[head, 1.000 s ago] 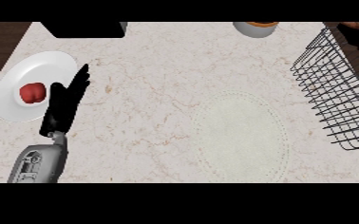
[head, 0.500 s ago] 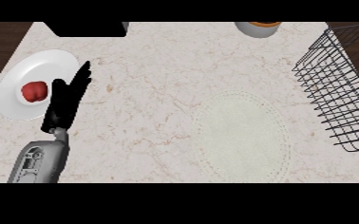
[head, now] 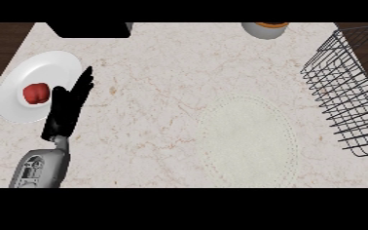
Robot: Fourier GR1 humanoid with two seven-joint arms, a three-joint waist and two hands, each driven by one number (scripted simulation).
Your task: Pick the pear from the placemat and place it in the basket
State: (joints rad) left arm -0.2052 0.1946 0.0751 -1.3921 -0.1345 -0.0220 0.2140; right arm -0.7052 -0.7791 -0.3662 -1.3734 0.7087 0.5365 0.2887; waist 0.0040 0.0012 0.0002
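Marble-patterned, pale stone with faint brownish veins makes up the counter (head: 165,78); dark wood is seen past its far corners; a black block (head: 90,29) sits at the far left edge, and a grey cup (head: 265,29) with an orange rim stands at the far edge right of centre. A pale, oval placemat (head: 248,141) with stitched rings lies right of centre, with nothing seen on it; a black wire basket (head: 338,85) is cut off by the right edge, just beyond the mat. A white plate (head: 57,66) lies at the left, bearing a small red fruit (head: 34,93); no pear can be made out. The left hand (head: 68,107) is held beside the plate, fingers straight, overlapping its rim, holding nothing; no writing can be read.
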